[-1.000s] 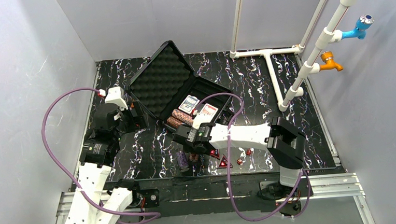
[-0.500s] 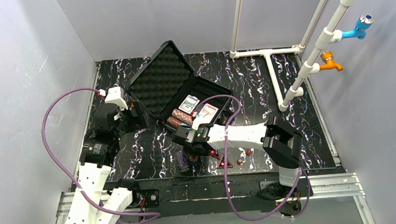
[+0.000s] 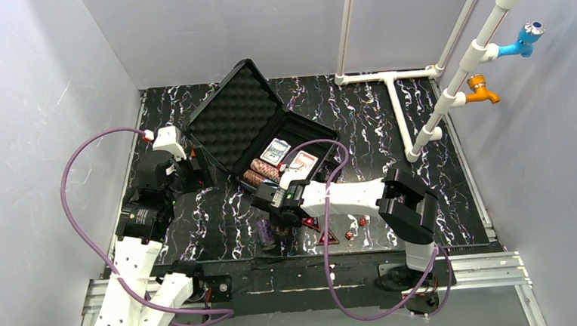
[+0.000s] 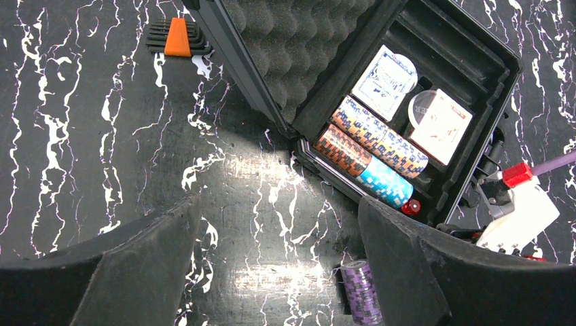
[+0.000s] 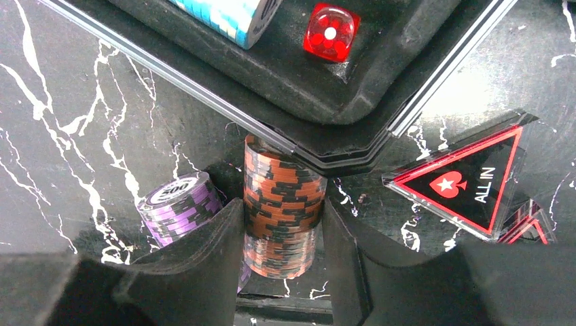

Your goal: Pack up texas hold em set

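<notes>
The black case (image 3: 223, 140) lies open mid-table, its foam lid (image 4: 299, 41) up. Inside are two card decks (image 4: 384, 76), brown chip rolls (image 4: 377, 139), a blue roll (image 4: 384, 180) and a red die (image 5: 331, 32). My right gripper (image 5: 282, 210) is at the case's near corner (image 3: 279, 225), shut on an upright brown chip roll (image 5: 282, 190). A purple roll (image 5: 178, 204) stands just left of it. A red "ALL IN" triangular marker (image 5: 469, 180) lies to the right. My left gripper (image 4: 275, 272) is open and empty, left of the case (image 3: 199, 171).
Loose red dice (image 3: 362, 221) and red markers (image 3: 326, 238) lie near the front edge. An orange and black tool (image 4: 178, 37) lies left of the lid. A white pipe frame (image 3: 395, 103) with blue and orange taps stands at the back right. Grey walls enclose the table.
The right arm's elbow has shifted a little left while its gripper stays at the brown roll. The left arm has not moved.
</notes>
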You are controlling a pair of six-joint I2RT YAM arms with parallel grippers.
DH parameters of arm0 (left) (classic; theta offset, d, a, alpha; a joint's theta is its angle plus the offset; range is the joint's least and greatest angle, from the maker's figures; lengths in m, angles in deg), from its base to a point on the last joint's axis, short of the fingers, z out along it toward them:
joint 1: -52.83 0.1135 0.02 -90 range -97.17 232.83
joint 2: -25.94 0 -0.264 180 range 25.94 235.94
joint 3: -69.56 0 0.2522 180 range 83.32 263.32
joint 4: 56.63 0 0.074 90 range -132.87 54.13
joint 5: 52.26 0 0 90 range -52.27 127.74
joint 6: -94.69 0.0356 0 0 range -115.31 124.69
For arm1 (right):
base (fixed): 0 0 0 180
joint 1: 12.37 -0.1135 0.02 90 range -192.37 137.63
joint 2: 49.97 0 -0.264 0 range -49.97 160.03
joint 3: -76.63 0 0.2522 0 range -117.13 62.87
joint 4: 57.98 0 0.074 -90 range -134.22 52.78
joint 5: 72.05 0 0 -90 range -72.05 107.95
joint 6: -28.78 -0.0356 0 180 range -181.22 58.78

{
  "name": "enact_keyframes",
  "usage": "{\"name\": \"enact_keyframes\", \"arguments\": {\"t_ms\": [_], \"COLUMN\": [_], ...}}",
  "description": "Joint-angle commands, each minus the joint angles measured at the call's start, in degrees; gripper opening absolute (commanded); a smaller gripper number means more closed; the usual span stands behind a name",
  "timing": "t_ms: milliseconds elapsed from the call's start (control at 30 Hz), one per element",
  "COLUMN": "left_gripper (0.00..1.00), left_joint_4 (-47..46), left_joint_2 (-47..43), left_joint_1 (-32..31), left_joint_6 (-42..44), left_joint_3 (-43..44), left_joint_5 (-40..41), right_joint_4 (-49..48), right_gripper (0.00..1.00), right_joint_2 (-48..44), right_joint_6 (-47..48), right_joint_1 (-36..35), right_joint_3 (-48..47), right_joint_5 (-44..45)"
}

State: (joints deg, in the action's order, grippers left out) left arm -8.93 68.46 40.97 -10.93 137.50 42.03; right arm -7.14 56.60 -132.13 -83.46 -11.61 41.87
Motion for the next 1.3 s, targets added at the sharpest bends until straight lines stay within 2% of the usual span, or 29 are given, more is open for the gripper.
{"name": "enact_keyframes", "arguments": {"t_ms": [0,167,333,600,633,667,700,733,800,900,1067,1100,1267], "left_gripper": [0.85,0.85,0.85,0.85,0.85,0.85,0.85,0.85,0.85,0.85,0.85,0.85,0.85], "left_joint_4": [0.70,0.67,0.69,0.67,0.69,0.65,0.69,0.63,0.69,0.68,0.69,0.67,0.70], "left_joint_2": [-0.51,-0.30,0.08,0.62,0.63,0.68,0.71,0.80,0.97,1.14,1.25,1.25,1.25], "left_joint_1": [-0.28,-0.30,-0.30,-0.27,-0.27,-0.27,-0.27,-0.27,-0.27,-0.27,-0.27,-0.27,-0.27], "left_joint_6": [0.21,0.32,0.31,0.41,0.41,0.41,0.40,0.41,0.39,0.41,0.41,0.42,0.49], "left_joint_3": [1.29,1.28,1.24,1.37,1.37,1.37,3.35,1.58,1.33,1.31,1.37,1.37,1.37], "left_joint_5": [0.58,0.68,0.78,0.79,0.80,0.80,0.80,0.88,0.80,0.72,0.73,0.72,0.72], "right_joint_4": [0.39,1.79,6.00,3.77,3.43,2.98,2.58,2.34,2.74,4.23,5.80,6.07,7.94], "right_gripper": [0.31,0.18,0.15,0.09,0.08,0.08,0.07,0.08,0.11,0.25,0.67,0.71,0.75], "right_joint_2": [0.85,0.68,0.94,-1.54,-1.81,-2.11,-2.21,-2.29,-2.16,-1.84,-1.75,-1.79,-1.41], "right_joint_6": [2.36,6.29,12.17,23.87,30.42,25.81,25.59,25.79,26.02,26.18,25.28,24.95,22.75], "right_joint_1": [0.16,0.16,0.16,0.16,0.16,0.16,0.16,0.16,0.16,0.16,0.16,0.16,0.16], "right_joint_3": [0.94,-0.33,-2.83,1.31,1.98,2.72,3.24,3.50,3.48,2.76,1.41,1.17,-0.51], "right_joint_5": [-1.13,-2.37,-2.51,-6.04,-6.30,-6.42,-6.74,-7.12,-7.14,-6.61,-5.19,-4.87,-3.49]}}
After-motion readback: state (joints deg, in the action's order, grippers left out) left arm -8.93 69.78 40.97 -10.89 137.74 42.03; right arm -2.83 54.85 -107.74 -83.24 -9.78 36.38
